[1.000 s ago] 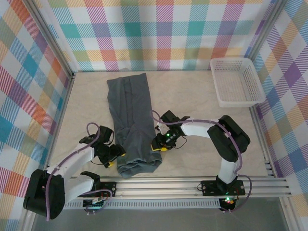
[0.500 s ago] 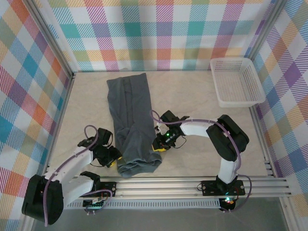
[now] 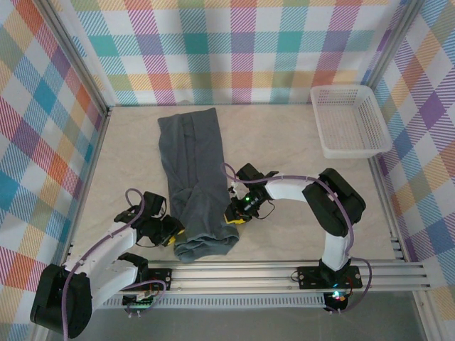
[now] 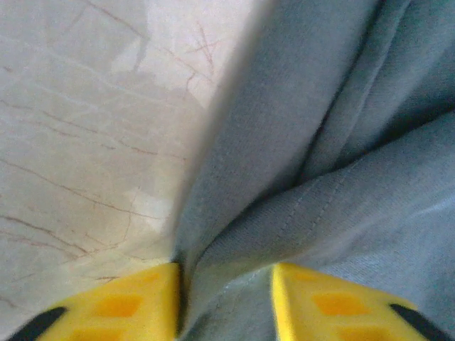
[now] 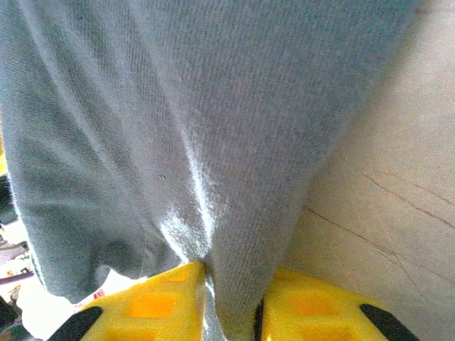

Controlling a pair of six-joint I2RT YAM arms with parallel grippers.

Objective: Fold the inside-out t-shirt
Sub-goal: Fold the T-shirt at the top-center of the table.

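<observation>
Slate blue-grey cloth of the inside-out t-shirt [image 3: 193,170] is seen narrowed into a long strip on the bench [image 3: 284,142], from upper centre-left to lower centre of the top view. Crosswise folds are judged outstanding. Its near edges are pinched by the left end effector [image 3: 173,234] and right end effector [image 3: 232,214], both nearly closed. Layers under the bunched hem are hidden.

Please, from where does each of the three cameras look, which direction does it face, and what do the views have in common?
Top external: above and behind the arm bases, facing down at the table, t-shirt and white basket; both arms show, left gripper and right gripper at the t-shirt's near end.
Left wrist: on the left arm, facing along its yellow fingers at cloth between them.
Right wrist: on the right arm, facing past its fingers, cloth pinched between.
Shared: all views show t-shirt and table.
</observation>
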